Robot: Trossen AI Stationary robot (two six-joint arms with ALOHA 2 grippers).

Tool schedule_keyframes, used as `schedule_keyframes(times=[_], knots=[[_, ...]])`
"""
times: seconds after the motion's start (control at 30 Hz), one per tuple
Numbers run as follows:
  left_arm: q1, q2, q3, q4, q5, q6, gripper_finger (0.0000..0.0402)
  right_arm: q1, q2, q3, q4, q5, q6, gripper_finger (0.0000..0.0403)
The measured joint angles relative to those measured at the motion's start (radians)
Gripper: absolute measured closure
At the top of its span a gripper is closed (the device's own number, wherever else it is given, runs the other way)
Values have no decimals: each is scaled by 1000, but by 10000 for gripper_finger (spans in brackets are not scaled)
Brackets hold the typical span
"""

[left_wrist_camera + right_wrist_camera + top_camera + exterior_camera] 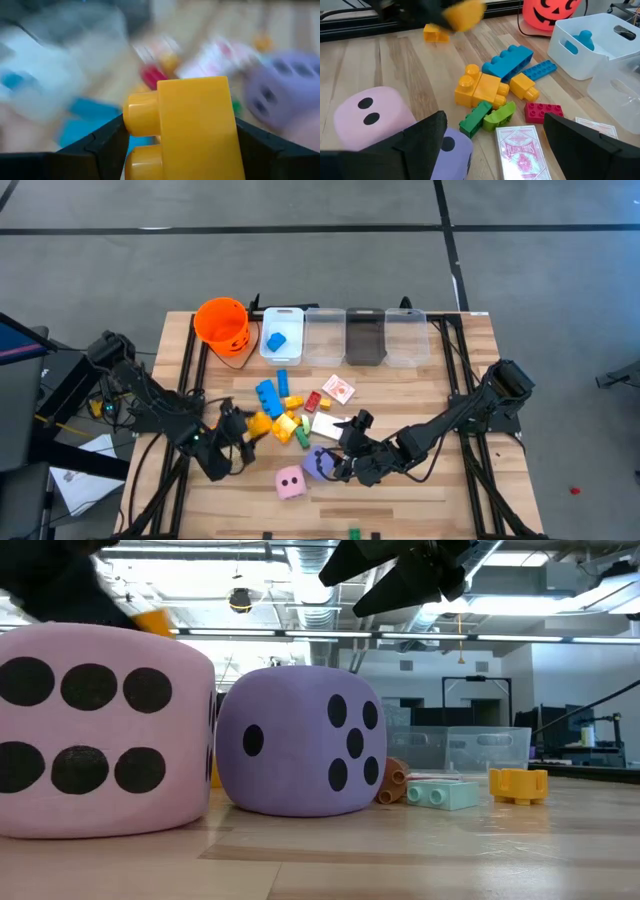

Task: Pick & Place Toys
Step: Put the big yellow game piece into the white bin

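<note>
My left gripper (248, 428) is shut on a yellow block (195, 130), held up left of the toy pile (285, 410). The pile holds blue, yellow, green and red blocks. The same yellow block (462, 12) shows blurred in the right wrist view. My right gripper (345, 448) hangs open above the purple die (318, 465), touching nothing. The pink die (291, 482) sits on the table beside the purple one. Two pink-and-white cards (338, 388) (325, 423) lie flat by the pile. My left gripper pinches the yellow block between its two fingers. One finger (102, 145) meets the studded face (142, 120) and the other the opposite face (231, 125). The fingers come from the table's left, slanting slightly down. The block hangs clear of the table.
An orange bucket (222, 320) stands at the far left. Beside it is a white bin (281, 335) with a blue block inside, then a clear bin, a dark grey bin and another clear bin in a row along the far edge. A loose yellow block (518, 784) rests on the table.
</note>
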State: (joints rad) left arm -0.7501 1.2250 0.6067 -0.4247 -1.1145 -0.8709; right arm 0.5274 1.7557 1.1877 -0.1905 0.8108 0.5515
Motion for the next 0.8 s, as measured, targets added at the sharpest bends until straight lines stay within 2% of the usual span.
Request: schedule_keyframes(times=[0.1,0.2,0.3,0.4,0.5,0.6,0.73,0.8], knots=[[61,-24,1,39,-141,80,135,-1,0,0,6,2,-7,72],[157,-44,2,84,-215,190,135,-6,0,0,13,2,-12,72],[291,-59,2,144,-216,314,130,-11,0,0,12,2,-12,72],[446,-60,2,236,-158,453,132,-15,0,0,12,2,-12,72],[617,-60,2,379,-34,627,134,-20,0,0,13,2,-12,72],[790,-59,2,543,164,770,129,-20,0,0,13,2,-12,72],[1007,-59,3,720,484,837,129,-20,0,0,12,2,-12,72],[1094,-59,3,758,593,834,131,-19,0,0,13,2,-12,72]])
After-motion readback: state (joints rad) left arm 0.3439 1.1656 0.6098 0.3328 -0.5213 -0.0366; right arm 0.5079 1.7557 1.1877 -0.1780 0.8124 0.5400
